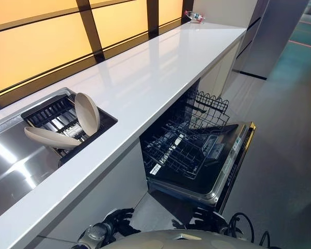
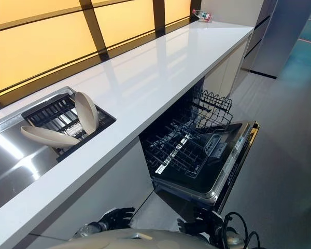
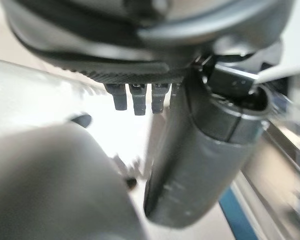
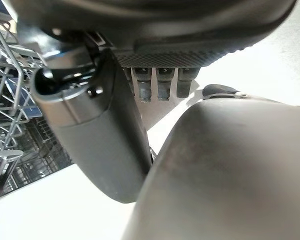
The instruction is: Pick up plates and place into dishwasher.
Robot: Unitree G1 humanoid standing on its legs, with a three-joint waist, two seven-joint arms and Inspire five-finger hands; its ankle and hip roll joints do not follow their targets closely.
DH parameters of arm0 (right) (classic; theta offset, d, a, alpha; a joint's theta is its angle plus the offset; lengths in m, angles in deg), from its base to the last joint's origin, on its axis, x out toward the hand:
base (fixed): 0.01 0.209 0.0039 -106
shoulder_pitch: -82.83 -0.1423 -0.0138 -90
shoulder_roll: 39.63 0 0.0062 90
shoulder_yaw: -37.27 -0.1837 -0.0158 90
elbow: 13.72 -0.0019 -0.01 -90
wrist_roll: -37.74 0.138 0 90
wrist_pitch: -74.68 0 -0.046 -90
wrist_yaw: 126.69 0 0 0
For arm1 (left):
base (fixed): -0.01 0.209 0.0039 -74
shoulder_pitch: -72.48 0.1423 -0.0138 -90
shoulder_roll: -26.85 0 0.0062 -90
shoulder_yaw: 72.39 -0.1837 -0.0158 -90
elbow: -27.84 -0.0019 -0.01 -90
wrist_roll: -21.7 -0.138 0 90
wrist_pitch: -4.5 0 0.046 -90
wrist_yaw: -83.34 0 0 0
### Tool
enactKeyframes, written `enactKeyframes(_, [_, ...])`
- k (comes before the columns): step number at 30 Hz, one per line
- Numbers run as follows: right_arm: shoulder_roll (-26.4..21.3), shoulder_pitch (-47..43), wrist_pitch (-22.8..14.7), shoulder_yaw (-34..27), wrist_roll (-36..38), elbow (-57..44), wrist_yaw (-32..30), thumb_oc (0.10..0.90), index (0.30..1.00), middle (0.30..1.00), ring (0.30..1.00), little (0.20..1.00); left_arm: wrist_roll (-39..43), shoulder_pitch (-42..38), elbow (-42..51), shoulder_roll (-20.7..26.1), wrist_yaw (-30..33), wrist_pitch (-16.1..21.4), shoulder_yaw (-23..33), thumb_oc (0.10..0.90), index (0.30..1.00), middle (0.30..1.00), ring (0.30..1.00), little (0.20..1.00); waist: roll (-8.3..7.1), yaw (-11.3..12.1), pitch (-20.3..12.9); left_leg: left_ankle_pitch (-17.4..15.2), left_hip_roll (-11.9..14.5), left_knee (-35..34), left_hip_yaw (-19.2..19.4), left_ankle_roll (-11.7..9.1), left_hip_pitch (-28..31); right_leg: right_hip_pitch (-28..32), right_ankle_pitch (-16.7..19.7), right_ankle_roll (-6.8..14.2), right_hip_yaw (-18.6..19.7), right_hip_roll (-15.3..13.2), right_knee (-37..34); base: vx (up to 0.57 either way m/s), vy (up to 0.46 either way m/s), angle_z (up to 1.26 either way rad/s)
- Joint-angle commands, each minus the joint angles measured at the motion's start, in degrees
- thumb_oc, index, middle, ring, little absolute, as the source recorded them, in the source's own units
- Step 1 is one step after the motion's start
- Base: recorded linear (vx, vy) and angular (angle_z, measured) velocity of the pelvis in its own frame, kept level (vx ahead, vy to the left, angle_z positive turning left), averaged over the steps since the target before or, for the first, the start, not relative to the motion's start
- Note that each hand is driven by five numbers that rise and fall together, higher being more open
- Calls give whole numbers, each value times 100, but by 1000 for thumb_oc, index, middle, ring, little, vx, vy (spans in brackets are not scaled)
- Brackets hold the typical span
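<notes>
Left eye view: two plates (image 1: pixel 87 112), one dishwasher (image 1: pixel 197 155).

left hand (image 1: pixel 122 217) low, right hand (image 2: pixel 194 224) low, seemingly relaxed

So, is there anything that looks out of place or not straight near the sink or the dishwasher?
One thing stands out: of the two beige plates in the black drying rack, one plate stands upright, but the other plate lies tilted across the rack's edge toward the sink. The dishwasher's pulled-out lower rack looks empty and undamaged. Nothing is spilled.
</notes>
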Motion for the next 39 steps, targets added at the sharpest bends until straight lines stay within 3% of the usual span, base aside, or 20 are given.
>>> enactKeyframes(1, [223,-575,-38,233,-22,-192,91,800,900,900,900,900,525,-946,1472,83,-446,23,-138,800,900,900,900,900,20,41,349,-404,-540,41,220,303,93,255,-300,161,102,235,150,-7,13,4])
enactKeyframes(2, [214,-564,-31,237,-19,-213,84,800,900,900,900,900,546,-983,1702,160,-460,-26,-177,800,900,900,900,900,32,43,348,-405,-542,41,214,303,92,253,-299,165,96,233,151,0,0,0])
enactKeyframes(3, [203,-517,-3,254,-17,-296,32,800,900,900,900,900,739,-1140,2609,427,-471,-411,-195,800,900,900,900,900,65,49,350,-394,-541,41,190,303,76,241,-294,178,81,224,157,0,0,0])
enactKeyframes(6, [205,-434,-1,253,-34,-379,-75,800,900,900,900,900,1196,-1348,3776,688,-712,-1023,7,800,900,900,900,900,97,73,357,-379,-545,41,139,318,58,230,-292,188,54,204,167,0,0,0])
enactKeyframes(11, [246,-369,-100,267,-20,-318,-207,800,900,900,900,900,2541,-1633,5131,784,-1172,-1998,286,800,900,900,900,900,109,122,316,-371,-550,41,69,337,28,245,-287,193,32,182,135,2,-5,1])
enactKeyframes(15, [244,-312,-127,301,75,-294,-234,800,900,900,900,900,3368,-1914,5908,794,-1207,-2323,432,800,900,900,900,900,81,145,264,-389,-548,41,21,338,35,279,-276,191,31,167,95,11,-25,6])
enactKeyframes(18, [248,-273,-141,315,102,-293,-250,800,900,900,900,900,3558,-2060,6186,826,-1014,-2398,534,800,900,900,900,900,68,156,245,-395,-545,41,-1,330,32,293,-271,193,19,160,73,4,-25,7])
enactKeyframes(21, [257,-226,-140,343,140,-322,-297,800,900,900,900,900,3517,-2290,6467,978,-749,-2312,724,800,900,900,900,900,63,182,229,-392,-541,41,-23,320,27,311,-268,189,2,152,57,-4,-26,7])
enactKeyframes(27, [280,-155,-189,375,193,-281,-346,800,900,900,900,900,3347,-2995,6795,1590,-23,-1757,1424,800,900,900,900,900,59,216,157,-374,-538,41,-73,273,5,327,-302,182,-49,153,52,5,-13,5])
enactKeyframes(32, [301,-166,-188,428,253,-165,-349,800,900,900,900,900,3400,-3673,6523,2022,666,-1310,2008,800,900,900,900,900,70,209,74,-367,-534,41,-50,231,1,331,-328,170,-62,158,52,23,-13,5])
enactKeyframes(39, [255,-227,-136,520,264,-33,-346,800,900,900,900,900,2961,-4553,5965,2741,1534,-786,2253,800,900,900,900,900,144,183,-15,-361,-548,41,-18,193,-16,313,-349,163,-53,166,52,24,9,3])
